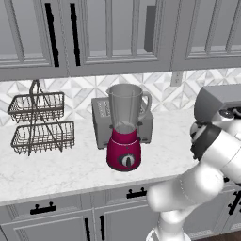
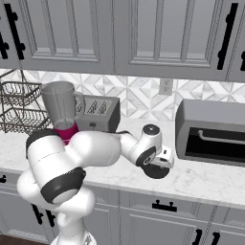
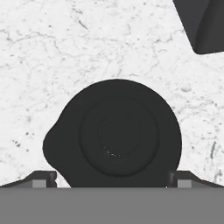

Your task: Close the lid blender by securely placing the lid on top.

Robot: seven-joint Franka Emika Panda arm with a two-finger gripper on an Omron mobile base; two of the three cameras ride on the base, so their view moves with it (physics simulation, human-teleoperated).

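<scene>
The blender (image 1: pixel 124 136) stands open-topped at the counter's middle, just in front of the toaster (image 1: pixel 102 123). Its lid (image 3: pixel 114 139), a dark round disc with a small spout tab at nine o'clock, lies flat on the marble counter (image 3: pixel 52 57), well apart from the jar. The gripper (image 3: pixel 112 180) hovers directly over it, fingers spread either side, pinching nothing. A grip taken off-centre could let the disc tilt or slip; the tab may catch the jar's rim. No readable writing or brand appears anywhere.
</scene>
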